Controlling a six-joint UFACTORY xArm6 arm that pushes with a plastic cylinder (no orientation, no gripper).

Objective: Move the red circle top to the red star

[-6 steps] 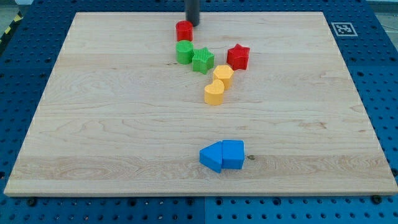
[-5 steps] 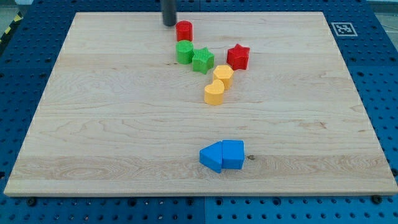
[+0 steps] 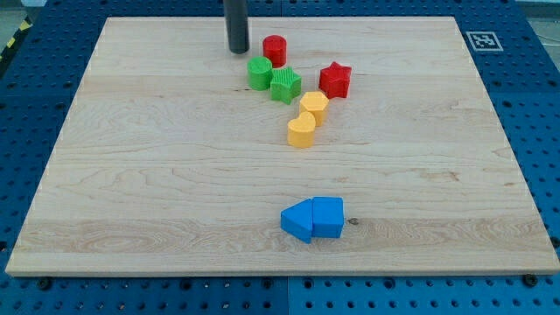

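The red circle [image 3: 275, 50] sits near the view's top, just above and right of the green circle [image 3: 259, 73]. The red star [image 3: 335, 80] lies to its lower right, a short gap away. My tip [image 3: 237, 50] stands on the board to the left of the red circle, a small gap apart from it and above-left of the green circle.
A green star [image 3: 285, 86] touches the green circle. Two yellow blocks [image 3: 313, 107] [image 3: 301, 131] sit below the red star. Two blue blocks [image 3: 297, 220] [image 3: 328, 217] lie together near the view's bottom. The wooden board [image 3: 131, 175] rests on a blue pegboard.
My tip moved from the red circle's upper right round to its left and lower. The red circle slid right and slightly down, toward the red star.
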